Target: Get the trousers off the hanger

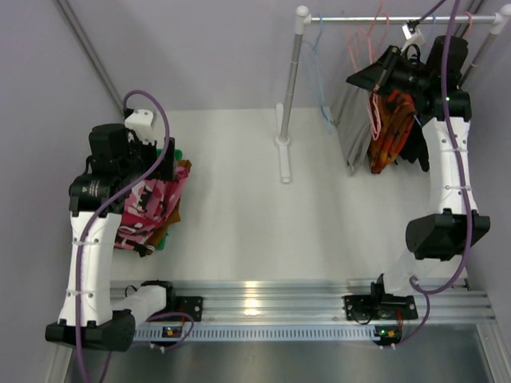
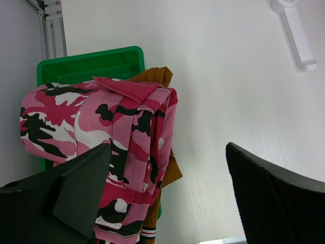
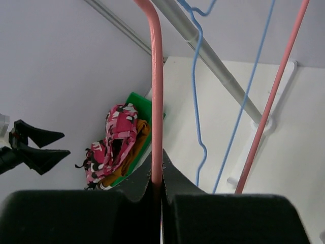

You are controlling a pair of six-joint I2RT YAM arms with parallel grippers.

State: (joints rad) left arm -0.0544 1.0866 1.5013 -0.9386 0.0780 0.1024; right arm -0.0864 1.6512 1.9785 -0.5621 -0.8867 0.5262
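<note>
The pink-red-white patterned trousers (image 1: 144,203) lie folded on a green tray (image 2: 91,63) at the left, and they also show in the left wrist view (image 2: 117,132). The rust-brown trousers (image 2: 160,76) lie under them. The light grey trousers (image 1: 351,132) hang from the rack at the back right. My left gripper (image 2: 167,203) is open and empty well above the pile. My right gripper (image 3: 157,180) is up at the rack, shut and empty, with the wire of a pink hanger (image 3: 156,101) across the outside of its fingers, next to the orange-patterned garment (image 1: 391,132).
The rack has a rail (image 1: 359,17) and a post (image 1: 289,88) on a white foot (image 2: 297,35). An empty blue hanger (image 3: 195,76) and another pink hanger (image 3: 271,101) hang on it. A black garment (image 1: 419,152) hangs behind the orange one. Walls stand close on the left and right.
</note>
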